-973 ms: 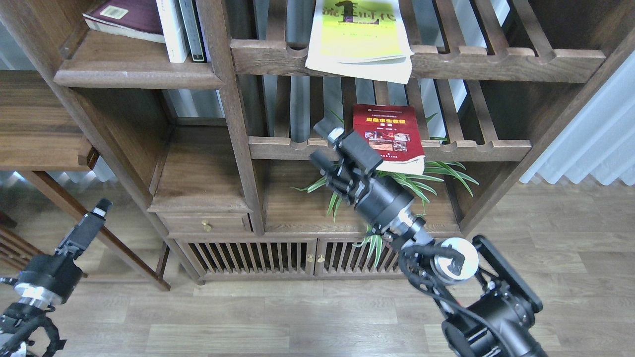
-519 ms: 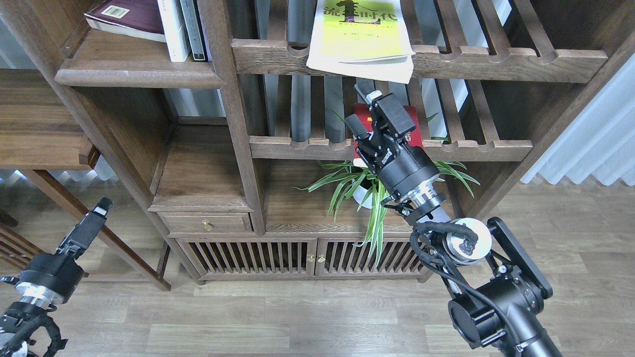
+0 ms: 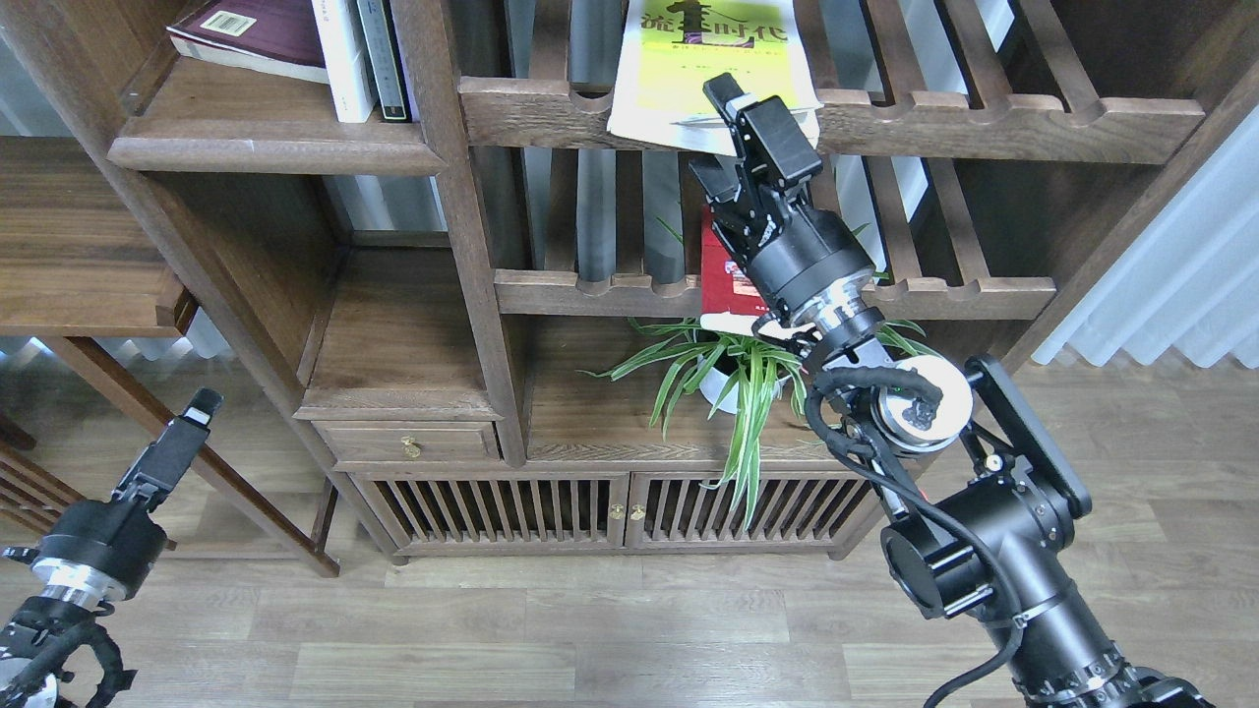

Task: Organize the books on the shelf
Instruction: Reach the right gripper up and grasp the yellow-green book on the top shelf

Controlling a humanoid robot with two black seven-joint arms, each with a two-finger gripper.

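Observation:
The yellow-green book [image 3: 689, 69] lies on the upper slatted rack, its front edge hanging over the rail. My right gripper [image 3: 716, 133] is open at that edge, one finger over the cover and the other under it. The red book [image 3: 721, 267] lies on the lower slatted rack, mostly hidden behind my right wrist. The maroon book [image 3: 258, 29] lies flat on the solid dark-brown shelf [image 3: 266, 147] at the upper left. My left gripper [image 3: 195, 415] hangs low at the left, far from the bookcase; its fingers cannot be told apart.
Thin upright white and dark-spined books [image 3: 362, 59] stand beside the maroon book. A potted spider plant [image 3: 733, 369] sits under the lower rack [image 3: 944, 295], below my right arm. A slatted cabinet [image 3: 511, 511] and a small drawer [image 3: 408, 442] lie below. A wooden table [image 3: 69, 256] is at left.
My right gripper has risen from in front of the red book on the lower rack to the front edge of the yellow-green book. The left arm has not moved.

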